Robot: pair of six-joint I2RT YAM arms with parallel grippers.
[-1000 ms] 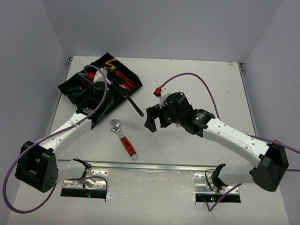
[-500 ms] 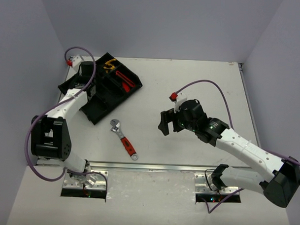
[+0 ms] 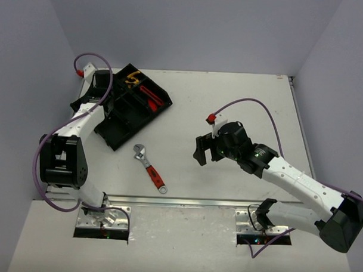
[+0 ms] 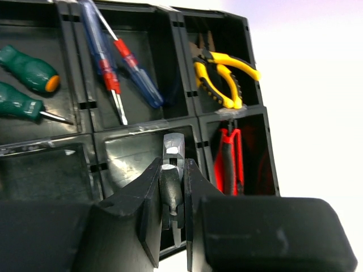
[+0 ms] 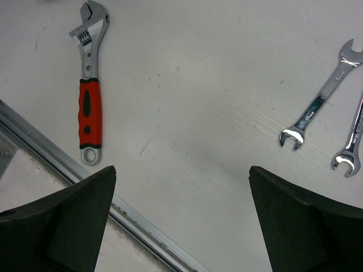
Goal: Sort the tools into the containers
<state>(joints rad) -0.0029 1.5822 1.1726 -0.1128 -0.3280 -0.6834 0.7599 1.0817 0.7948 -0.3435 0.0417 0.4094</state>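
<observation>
White tabletop (image 3: 230, 102): left tool (image 4: 173, 170) swung back above tray (image 4: 130, 156), pinching silver spanner (image 4: 173, 144), drop pending; right tool (image 5: 180, 175) wide, empty, pulled back; wrench (image 5: 89, 107) lay ahead-left.

glossy black plastic tray (image 4: 136, 156), polished steel spanners (image 5: 320, 102); shiny metal wrench (image 5: 89, 96), red rubbery grip, matt white table (image 5: 198, 113)

Overhead camera sees the whole table (image 3: 242, 102); close wrist cameras share its tray (image 3: 119, 134) and wrench (image 3: 149, 168).
</observation>
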